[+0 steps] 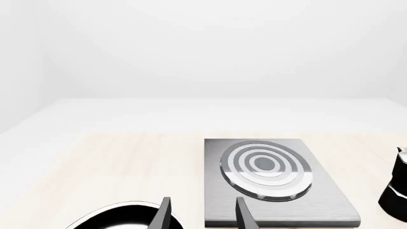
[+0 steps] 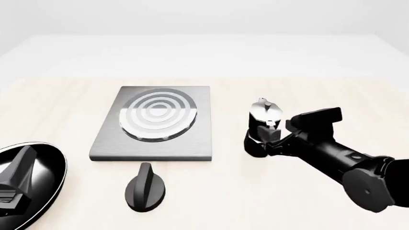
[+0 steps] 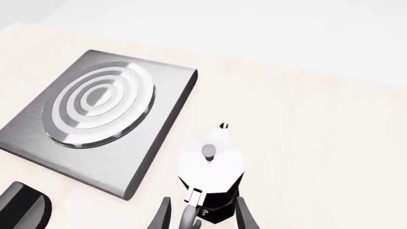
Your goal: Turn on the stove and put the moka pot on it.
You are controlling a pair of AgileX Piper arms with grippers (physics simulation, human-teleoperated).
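**Right tool at the moka pot's handle**

The moka pot [image 2: 263, 125] stands upright on the bench [image 2: 57, 105], just right of the stove [image 2: 156, 123]. The right tool [image 3: 202, 213] straddles its handle, fingers spread. The left tool [image 1: 202, 213], also spread, hovers over the frying pan [image 2: 48, 167]. No writing is legible.

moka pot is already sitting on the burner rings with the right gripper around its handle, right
Not quite. The moka pot stands on the table beside the stove, not on the burner, as the front view shows. The right gripper does straddle its handle.
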